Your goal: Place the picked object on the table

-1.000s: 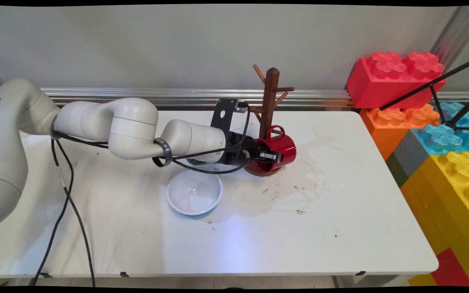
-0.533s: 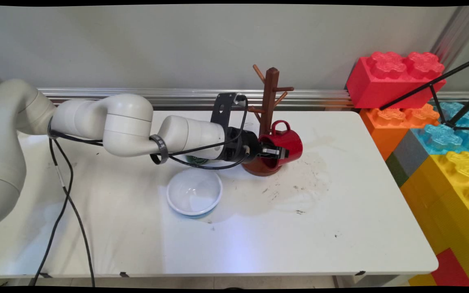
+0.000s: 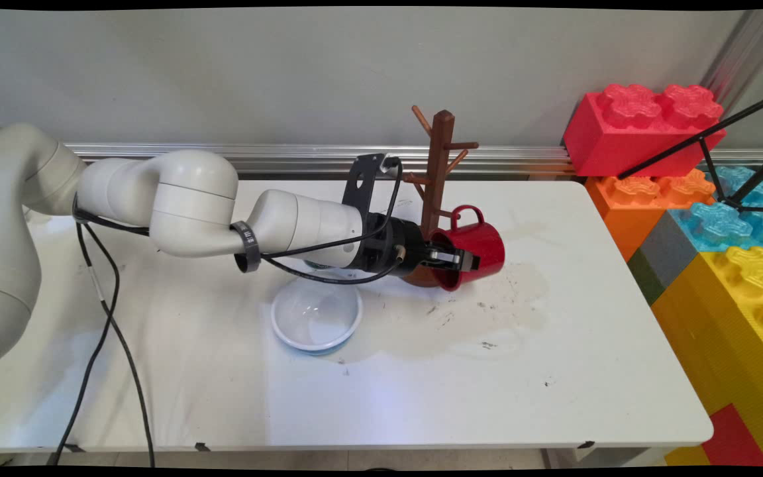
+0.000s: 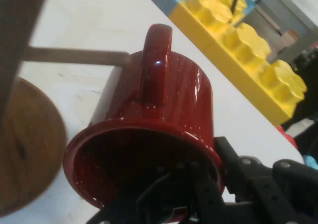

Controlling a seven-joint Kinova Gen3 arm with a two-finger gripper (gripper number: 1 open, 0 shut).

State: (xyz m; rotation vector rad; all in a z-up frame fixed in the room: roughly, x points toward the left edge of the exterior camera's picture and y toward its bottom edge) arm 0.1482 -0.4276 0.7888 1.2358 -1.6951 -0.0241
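Stretching across the white bench [image 3: 554, 371] from the left, the arm lies nearly level, and everything of interest sits at its tip. Off the right edge stands a stack of giant toy bricks [image 3: 706, 218] – red on top, orange, blue and yellow below – well apart from the action. Near the back of the bench rises the brown wooden mug tree [image 3: 440, 165], its round base partly hidden behind the mug. In front of the arm, just beside its wrist, a white bowl [image 3: 316, 317] rests upright on the bench.

Now the small stuff. The end effector [image 3: 449, 260] is clamped on the red mug's [image 3: 474, 248] rim, one finger inside the mouth and one outside the wall, carrying it on its side with the mouth toward the wrist and the handle [image 3: 466, 213] up. In the hand view the handle's loop [image 4: 155, 60] faces the camera, and the tip of a wooden peg [image 4: 74, 56] reaches just to its edge – touching or a hair short, I can't tell which. The mug looks clear of the bench and of the tree's base.

My read: peg and loop are close but not threaded. Done well, this wants slow, straight travel along the peg's own line, the loop kept square to it and the mug kept from rolling in the pinch. A sideways nudge could tip the tree, so the grip should hold firm as the handle moves clear of the peg.
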